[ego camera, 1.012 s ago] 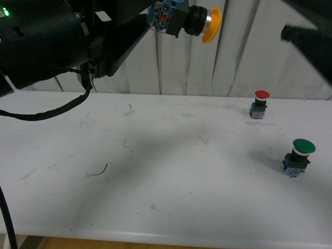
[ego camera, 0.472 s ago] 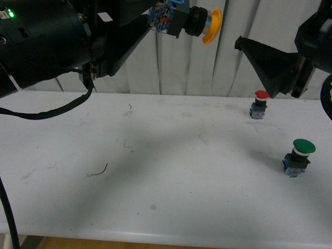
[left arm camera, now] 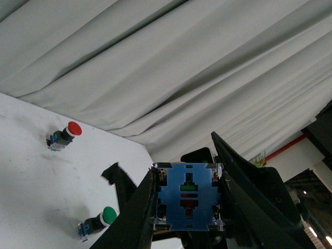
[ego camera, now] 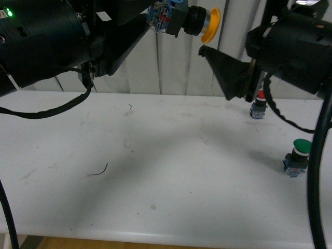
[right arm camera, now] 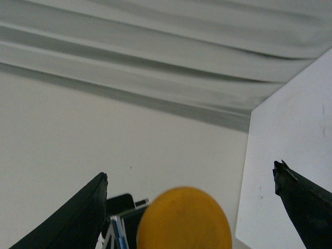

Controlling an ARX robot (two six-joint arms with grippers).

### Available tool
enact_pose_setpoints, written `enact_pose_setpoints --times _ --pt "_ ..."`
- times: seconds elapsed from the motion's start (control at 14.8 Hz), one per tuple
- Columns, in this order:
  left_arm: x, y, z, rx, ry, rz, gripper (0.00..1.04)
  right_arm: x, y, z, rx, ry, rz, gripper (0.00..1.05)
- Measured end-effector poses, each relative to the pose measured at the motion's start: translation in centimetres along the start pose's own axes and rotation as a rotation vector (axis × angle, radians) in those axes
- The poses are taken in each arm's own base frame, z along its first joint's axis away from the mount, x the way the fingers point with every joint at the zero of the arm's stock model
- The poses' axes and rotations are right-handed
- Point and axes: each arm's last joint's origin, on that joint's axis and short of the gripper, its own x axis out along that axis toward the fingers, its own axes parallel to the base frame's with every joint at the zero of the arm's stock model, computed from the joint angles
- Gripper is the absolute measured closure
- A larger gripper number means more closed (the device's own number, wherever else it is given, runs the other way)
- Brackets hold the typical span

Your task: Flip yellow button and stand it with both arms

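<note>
My left gripper [ego camera: 162,16] is shut on the yellow button [ego camera: 193,21] and holds it high above the table, lying sideways with its orange-yellow cap [ego camera: 210,24] pointing right. In the left wrist view the jaws clamp the sides of its blue contact block [left arm camera: 188,196]. My right gripper [ego camera: 208,52] is open, its black wedge finger [ego camera: 225,70] just right of and below the cap. In the right wrist view the cap [right arm camera: 184,220] fills the space between the two spread fingertips [right arm camera: 93,199], facing the camera.
A red-capped button [ego camera: 258,106] stands at the back right of the white table [ego camera: 155,166], partly behind my right arm. A green-capped button [ego camera: 298,155] stands nearer on the right. Grey curtains hang behind the table. Black cables hang at both sides.
My right arm has swung in from the right edge toward the yellow button, its open jaws now facing the cap. The left arm and button have stayed still.
</note>
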Motion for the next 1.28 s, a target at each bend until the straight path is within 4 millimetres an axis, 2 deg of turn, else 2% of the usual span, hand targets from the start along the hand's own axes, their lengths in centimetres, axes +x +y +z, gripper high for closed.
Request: enact_pose_setpoints --times 0.2,0.54,0.88,0.94,1.28 --pt "0.0 0.0 0.0 0.002 0.001 -0.001 0.74 0.8 0.1 -2.0 0.022 0.07 0.009 0.06" --pt "-0.2 0.2 0.3 0.005 -0.006 0.006 0.74 0.6 0.0 -1.6 0.037 0.055 0.005 0.08" --pt "-0.4 0.3 0.1 -0.001 -0.002 0.014 0.74 0.6 0.1 -1.4 0.038 0.045 0.008 0.63" --pt "-0.4 0.3 0.1 -0.005 -0.004 0.013 0.75 0.5 0.3 -1.3 0.046 0.045 0.012 0.68" --pt "-0.5 0.2 0.1 -0.01 -0.006 0.014 0.75 0.5 0.3 -1.3 0.05 0.045 0.013 0.69"
